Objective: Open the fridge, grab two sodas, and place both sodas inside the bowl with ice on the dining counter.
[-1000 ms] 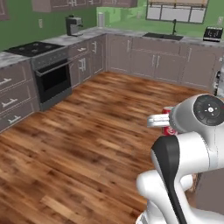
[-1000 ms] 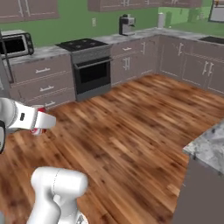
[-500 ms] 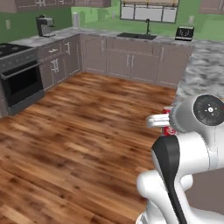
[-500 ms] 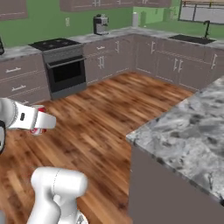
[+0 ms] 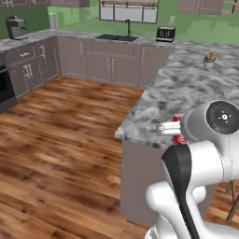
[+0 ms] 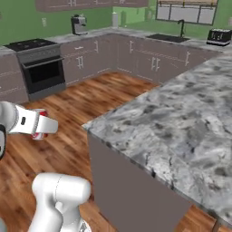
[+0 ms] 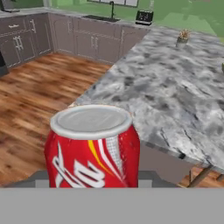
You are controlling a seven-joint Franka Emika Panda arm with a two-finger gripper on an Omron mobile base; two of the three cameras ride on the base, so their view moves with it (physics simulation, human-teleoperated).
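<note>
left side: wall counters with brown-grey cabinet fronts run along the green wall; a coffee maker [image 5: 16, 28] stands at the far left end, and an oven range [image 6: 41, 68] shows dark in the right base view. wood plank floor [image 5: 60, 135] spreads between these and the island.

middle: a sink [image 5: 116, 37] with a dark faucet sits under the window, a toaster [image 5: 165, 33] just beside it on the counter.

right: the dining counter [image 5: 186, 88], grey-and-white marbled top, its near corner pointing toward the camera. a small potted plant [image 5: 210, 57] stands far back on it.

gripper [image 5: 173, 131]: held in front of the white arm, level with the counter's near edge, clamped on the red soda can [image 7: 92, 148]. in the hand view the can stands upright, silver lid up, white and yellow marking on the red side, near the view's lower edge. in the right base view the can [image 6: 40, 130] shows red at the end of the hand, over the floor, apart from the counter corner.
</note>
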